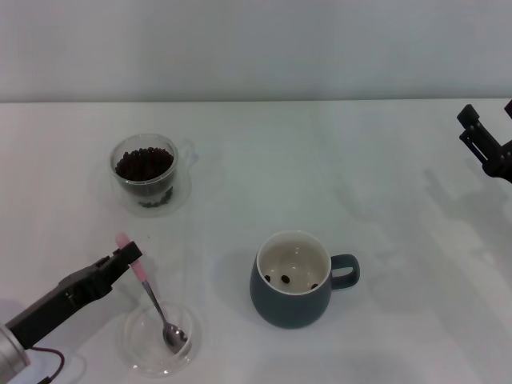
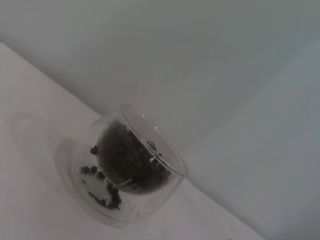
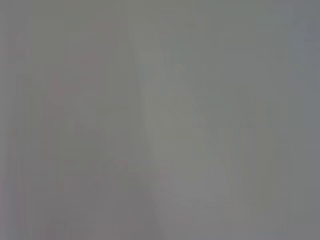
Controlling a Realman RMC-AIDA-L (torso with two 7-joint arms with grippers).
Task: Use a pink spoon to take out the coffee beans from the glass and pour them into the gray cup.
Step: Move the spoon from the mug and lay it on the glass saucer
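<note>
On the tabletop (image 1: 384,176), the gray cup (image 1: 292,296) sits centre with few beans inside; the glass (image 1: 146,170) of coffee beans (image 1: 144,163) stands well behind the left end effector (image 1: 128,258), clenched on the pink spoon (image 1: 152,300), whose bowl rests in a clear dish (image 1: 160,340). A loose grip could tilt the spoon. The right end effector (image 1: 488,144) idles at the far right, wide open.

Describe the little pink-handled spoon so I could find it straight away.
On the white table, look at the near left corner, where the left gripper holds the pink spoon by its handle. Its metal bowl rests in a shallow clear dish, left of the gray cup. It is the only pink-and-metal thing there.
</note>
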